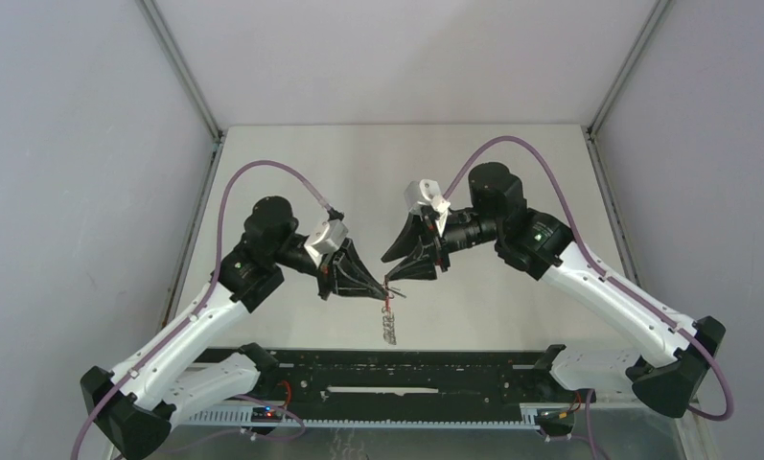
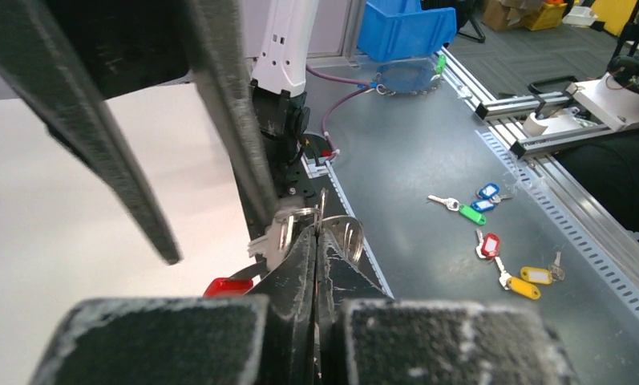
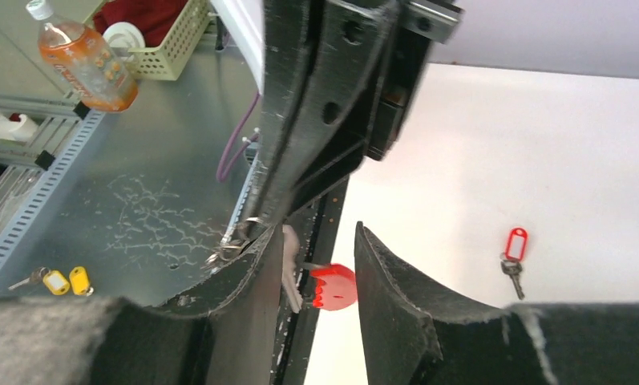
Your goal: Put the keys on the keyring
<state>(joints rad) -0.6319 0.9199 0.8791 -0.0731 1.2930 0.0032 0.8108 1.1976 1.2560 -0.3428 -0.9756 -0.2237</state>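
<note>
On the left, the left gripper (image 2: pixel 317 234) is seen pressed together, pinching the keyring (image 1: pixel 389 322). The keyring is held up over the table (image 1: pixel 512 172), its red part and silver loops hanging below the fingertips. A silver key (image 2: pixel 269 241) is spotted just beside that pinch. Moving right, the right gripper (image 3: pixel 317 241) is spread, with the keyring's red part framed between its fingers. Further right, a key with a red tag (image 3: pixel 515 253) is found lying flat on the table, well apart.
</note>
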